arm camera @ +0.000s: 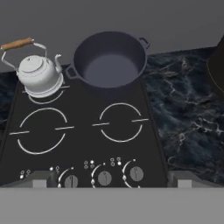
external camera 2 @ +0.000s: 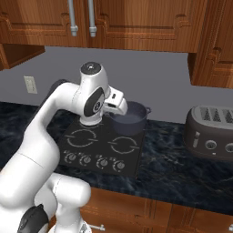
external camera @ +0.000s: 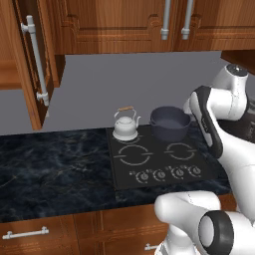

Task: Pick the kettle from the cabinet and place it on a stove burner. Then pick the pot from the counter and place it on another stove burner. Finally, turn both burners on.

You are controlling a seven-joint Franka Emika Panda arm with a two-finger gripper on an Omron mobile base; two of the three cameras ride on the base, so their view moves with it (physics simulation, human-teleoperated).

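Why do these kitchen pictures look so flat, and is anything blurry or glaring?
Left base view: even rendered light, only a faint shadow beside the kettle. Right base view: sharp throughout, no glare on the toaster. Hand view: pot and cooktop crisp, marble veins slightly soft, no lens bending visible.

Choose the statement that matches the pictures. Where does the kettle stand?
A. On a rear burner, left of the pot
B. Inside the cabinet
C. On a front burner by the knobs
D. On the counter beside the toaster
A: the kettle sits on a back burner ring of the cooktop, with the pot to its right on the other rear burner.
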